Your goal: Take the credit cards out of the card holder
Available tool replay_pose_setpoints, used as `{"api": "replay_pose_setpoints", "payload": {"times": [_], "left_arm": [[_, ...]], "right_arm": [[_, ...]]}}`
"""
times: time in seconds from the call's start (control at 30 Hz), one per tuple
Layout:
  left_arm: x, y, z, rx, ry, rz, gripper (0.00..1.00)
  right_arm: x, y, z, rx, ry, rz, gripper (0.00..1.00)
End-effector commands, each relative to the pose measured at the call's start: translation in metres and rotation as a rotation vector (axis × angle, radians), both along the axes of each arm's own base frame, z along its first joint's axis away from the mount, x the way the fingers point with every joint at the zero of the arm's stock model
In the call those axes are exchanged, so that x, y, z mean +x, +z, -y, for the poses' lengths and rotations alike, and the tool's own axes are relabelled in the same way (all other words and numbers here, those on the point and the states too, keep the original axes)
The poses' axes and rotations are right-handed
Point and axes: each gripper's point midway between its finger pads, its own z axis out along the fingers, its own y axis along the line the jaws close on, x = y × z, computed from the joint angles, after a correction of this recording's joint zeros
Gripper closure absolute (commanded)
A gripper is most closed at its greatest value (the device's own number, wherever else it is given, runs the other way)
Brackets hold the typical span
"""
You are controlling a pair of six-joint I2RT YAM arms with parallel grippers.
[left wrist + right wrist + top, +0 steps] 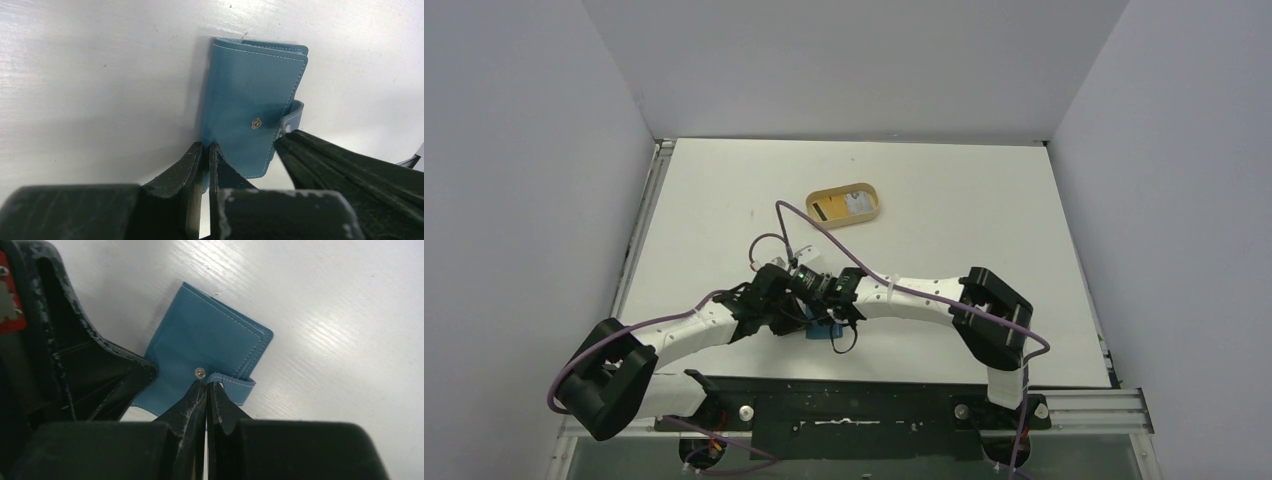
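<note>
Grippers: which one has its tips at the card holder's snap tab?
The right gripper: its closed tips sit at the snap tab of the card holder. The left gripper is at the holder's opposite edge, away from the tab.

Folded card holder (250, 100) on table (75, 75), near-closed jaws of left gripper (206, 150) at its corner.

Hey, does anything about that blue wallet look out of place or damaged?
On the card holder, the snap tab is undone and sticks out past the edge, leaving the metal stud bare. Otherwise it lies folded shut, with no damage or spill visible.
</note>
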Motion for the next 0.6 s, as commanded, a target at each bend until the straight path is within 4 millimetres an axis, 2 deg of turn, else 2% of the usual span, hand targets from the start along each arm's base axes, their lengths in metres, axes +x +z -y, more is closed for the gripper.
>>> {"api": "replay_pose_setpoints", "payload": {"times": [0.0,0.13,0.4,0.57], "left_arm": [[-0.006,-0.007,-0.007,0.039,-0.01,-0.029,1.0],[-0.007,-0.007,-0.009,0.042,-0.007,-0.029,1.0],[-0.007,-0.007,-0.01,0.04,-0.005,-0.03,1.0],[-0.008,-0.008,-0.011,0.041,-0.004,-0.032,1.0]], "right_arm": [[0.001,0.016,-0.03,0.229,0.01,-0.037,1.0],[0.003,0.016,-0.043,0.357,-0.001,-0.081,1.0],[0.01,0.005,-0.045,0.396,-0.022,-0.098,1.0],[0.012,0.011,-0.044,0.402,-0.018,-0.089,1.0]]}}
